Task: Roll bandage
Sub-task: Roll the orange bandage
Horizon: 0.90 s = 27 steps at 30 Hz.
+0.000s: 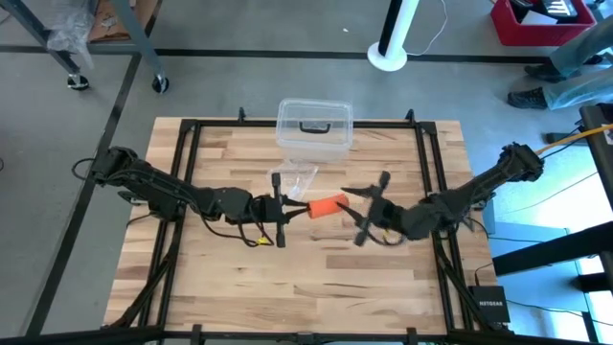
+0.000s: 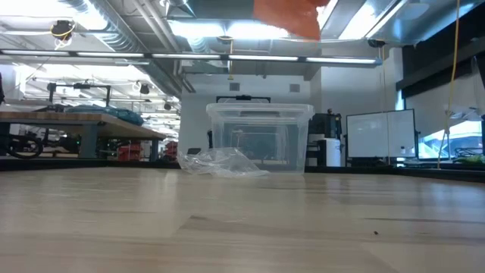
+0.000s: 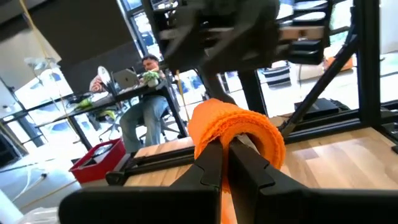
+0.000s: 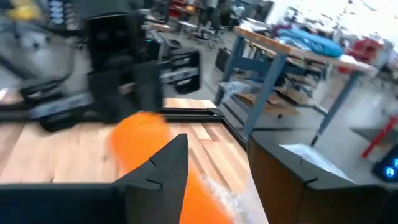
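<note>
Left gripper (image 1: 290, 209): fingers closed tight on one end of bandage (image 1: 329, 205), seen clearly in left wrist view. Right gripper (image 1: 364, 211): fingers part open, just right of bandage, probably not touching, though blurred.

Bandage: bright orange, already a short roll, held above mid-worktop (image 1: 383, 278) between both grippers. Soft, light, knitted; likely to squash and unwind if released. Best hold judged across the roll's free right end, pinching outer wrap.

Beyond, far side: clear box (image 1: 314, 126), crumpled plastic piece (image 1: 292, 177).
</note>
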{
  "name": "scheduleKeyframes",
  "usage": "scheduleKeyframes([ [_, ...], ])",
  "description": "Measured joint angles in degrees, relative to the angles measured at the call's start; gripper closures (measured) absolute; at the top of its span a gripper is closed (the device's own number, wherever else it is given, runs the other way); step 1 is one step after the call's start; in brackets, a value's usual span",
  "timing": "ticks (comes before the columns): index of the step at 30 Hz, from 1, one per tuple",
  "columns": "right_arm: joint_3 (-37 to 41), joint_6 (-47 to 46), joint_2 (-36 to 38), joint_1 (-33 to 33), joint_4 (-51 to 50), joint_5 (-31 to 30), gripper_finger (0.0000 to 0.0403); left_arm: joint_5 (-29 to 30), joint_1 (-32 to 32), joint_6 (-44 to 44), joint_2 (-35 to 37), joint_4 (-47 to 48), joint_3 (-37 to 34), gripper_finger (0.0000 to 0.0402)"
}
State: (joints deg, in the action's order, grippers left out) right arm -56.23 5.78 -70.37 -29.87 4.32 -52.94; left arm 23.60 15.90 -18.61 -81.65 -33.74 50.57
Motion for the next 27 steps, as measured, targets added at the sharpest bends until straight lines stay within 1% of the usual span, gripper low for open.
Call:
scheduleKeyframes([
  [2, 0.00, 0.19, 1.97, -2.90, -3.54, -2.03, 0.0236, 0.15, 0.58, -1.46, 0.44, -0.33, 0.02, 0.0398],
  [3, 0.00, -0.91, 2.92, -4.36, -5.65, -3.23, 0.0236, 0.15, 0.93, -2.12, 0.60, -0.36, 0.02, 0.0398],
  [5, 0.00, -4.14, 4.79, -6.84, -11.41, -3.75, 0.0236, 0.07, 1.38, -3.17, 0.67, -0.61, 0.07, 0.0398],
  [8, 0.39, -12.42, 5.53, -8.76, -19.76, -0.63, 0.0236, 0.05, 1.79, -4.64, 0.71, -0.79, 0.07, 0.0398],
  [10, 2.18, -17.71, 5.35, -9.27, -22.66, 0.57, 0.0236, 0.11, 1.99, -5.95, 0.76, -1.33, 0.07, 0.0398],
  [12, 5.25, -20.43, 5.07, -9.13, -21.80, 0.62, 0.0236, -1.09, 2.41, -7.15, 0.76, -1.62, 0.07, 0.0398],
  [15, 10.41, -22.17, 4.97, -9.10, -19.62, -0.89, 0.0236, -4.35, 2.65, -8.00, 0.76, -1.68, 0.07, 0.0398],
  [17, 13.06, -23.67, 5.16, -9.09, -17.45, -1.85, 0.0236, -4.60, 2.65, -8.20, 0.76, -1.35, 0.07, 0.0398],
  [21, 15.60, -28.92, 5.27, -9.20, -17.91, -1.49, 0.0236, -4.45, 1.73, -5.74, 0.02, -1.16, 0.07, 0.0398],
  [24, 17.43, -29.52, 5.26, -9.07, -17.37, -1.25, 0.0236, -5.27, 1.25, -1.36, -1.75, -1.48, 0.01, 0.0398],
  [26, 19.35, -29.30, 4.68, -8.35, -14.58, -1.80, 0.0236, -6.45, 1.39, 0.81, -3.67, -1.84, -0.11, 0.0398],
  [27, 20.55, -28.46, 4.30, -7.84, -12.18, -1.06, 0.0236, -6.64, 1.54, 1.78, -4.66, -1.86, -0.13, 0.0398],
])
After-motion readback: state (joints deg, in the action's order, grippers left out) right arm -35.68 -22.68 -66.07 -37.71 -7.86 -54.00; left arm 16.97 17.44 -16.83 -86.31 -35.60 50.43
